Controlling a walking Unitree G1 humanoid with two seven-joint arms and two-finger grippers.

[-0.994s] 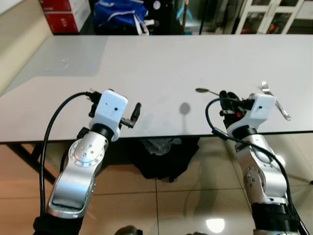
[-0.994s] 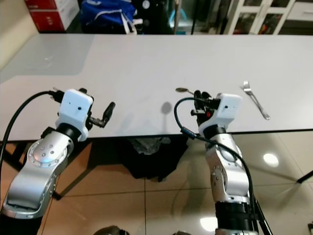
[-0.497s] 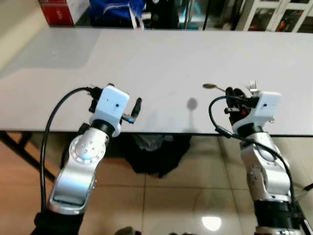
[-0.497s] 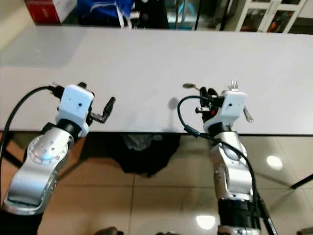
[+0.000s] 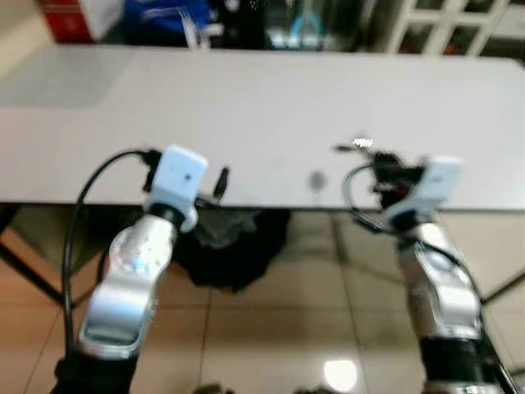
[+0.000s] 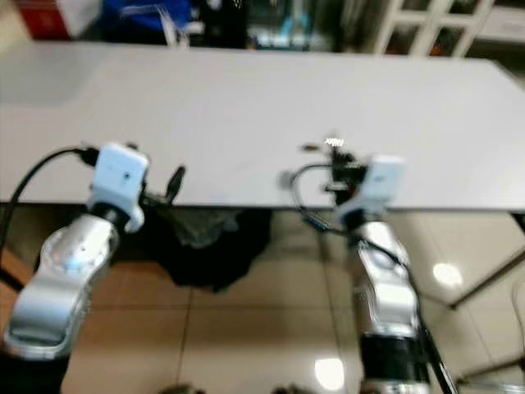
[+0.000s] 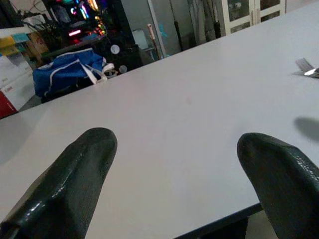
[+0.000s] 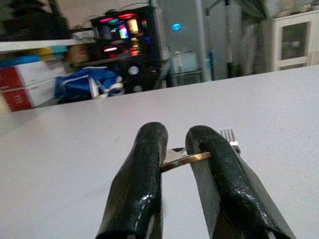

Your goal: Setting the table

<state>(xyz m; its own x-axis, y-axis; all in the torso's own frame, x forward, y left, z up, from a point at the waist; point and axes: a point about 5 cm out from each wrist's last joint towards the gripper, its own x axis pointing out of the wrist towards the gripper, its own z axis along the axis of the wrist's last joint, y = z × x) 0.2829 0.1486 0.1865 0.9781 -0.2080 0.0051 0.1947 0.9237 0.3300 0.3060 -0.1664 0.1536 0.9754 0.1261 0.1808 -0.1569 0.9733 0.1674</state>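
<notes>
The right gripper (image 8: 177, 159) is clenched on a spoon (image 8: 183, 158), the metal handle pinched crosswise between its two black fingers (image 8: 144, 174), held just above the near edge of the white table (image 5: 246, 107), right of that edge's middle. In the blurred head views the spoon's bowl (image 5: 341, 148) pokes out to the left of the gripper over the tabletop. A fork (image 8: 228, 135) lies on the table just beyond the right gripper, tines showing past the fingertips in the right wrist view; whether spoon and fork touch cannot be told.

The left gripper (image 7: 174, 164) hangs released at the same near edge, left of the middle, its two fingers (image 7: 79, 174) spread wide with bare tabletop between them. From the left wrist view the fork (image 7: 305, 67) glints far off toward the right side of the table.

Behind the far edge stand a blue bag (image 7: 72, 69), red and white boxes (image 8: 27, 84), and white cabinets (image 7: 244, 12).
</notes>
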